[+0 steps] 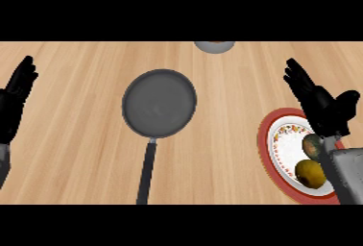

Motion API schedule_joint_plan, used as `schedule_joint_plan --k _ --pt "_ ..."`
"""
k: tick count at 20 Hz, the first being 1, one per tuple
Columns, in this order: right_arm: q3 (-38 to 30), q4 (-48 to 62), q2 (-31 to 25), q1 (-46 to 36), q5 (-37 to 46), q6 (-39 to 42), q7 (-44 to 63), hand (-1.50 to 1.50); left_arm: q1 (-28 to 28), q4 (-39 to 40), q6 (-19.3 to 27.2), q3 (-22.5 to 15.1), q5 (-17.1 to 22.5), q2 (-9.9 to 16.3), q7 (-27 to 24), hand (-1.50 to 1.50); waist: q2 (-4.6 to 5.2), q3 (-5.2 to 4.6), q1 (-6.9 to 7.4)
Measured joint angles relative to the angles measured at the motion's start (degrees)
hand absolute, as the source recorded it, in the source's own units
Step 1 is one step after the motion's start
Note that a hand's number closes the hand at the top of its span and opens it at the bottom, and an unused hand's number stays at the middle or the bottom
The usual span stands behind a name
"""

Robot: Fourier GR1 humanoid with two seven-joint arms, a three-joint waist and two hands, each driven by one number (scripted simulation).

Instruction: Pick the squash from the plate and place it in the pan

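Squash [310, 166] lies on the red-rimmed plate [266, 144] at the right of the worktop [78, 158], partly behind the right forearm; nothing is lifted yet, so picking and placing remain. The pan [159, 103] sits well apart to the left, holding nothing. The right hand [320, 106] hovers above the plate, fingers straight, holding nothing. The left hand [16, 98] rests open at the left edge.

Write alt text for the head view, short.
An open right hand hovers above a red-rimmed plate holding a yellow-green squash at the counter's right, partly hidden by the forearm. A dark empty pan sits mid-counter, handle toward the viewer. The left hand rests open at the left edge; a grey bowl peeks in at top.
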Motion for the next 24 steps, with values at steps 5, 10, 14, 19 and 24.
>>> schedule_joint_plan --k 5,10,14,19,24 --pt "1.3 -3.7 0.6 -1.5 -10.9 16.4 -6.8 -1.50 2.7 2.6 0.1 0.5 0.5 -0.2 2.8 0.00 0.02 -0.51 0.63" --pt "-4.2 -5.6 -3.4 -1.8 -10.7 20.0 -16.0 1.50 6.3 5.7 0.7 0.5 1.4 -1.8 5.8 0.00 -0.19 -0.66 -1.20" --pt "-9.9 1.9 -3.2 3.1 -21.5 30.3 -23.0 -1.50 7.8 6.5 1.5 0.3 1.9 -3.3 7.6 0.00 0.47 -0.58 -1.06" --pt "-15.5 9.9 -9.7 5.9 -24.6 44.2 -30.5 -1.50 7.6 6.9 1.5 0.1 1.9 -3.7 9.4 0.00 0.57 -0.67 -0.67" --pt "-19.2 11.3 -17.7 5.5 -19.8 46.5 -31.4 -1.50 7.9 6.9 1.8 -0.3 1.4 -4.6 9.6 0.00 0.43 -0.73 -0.11"
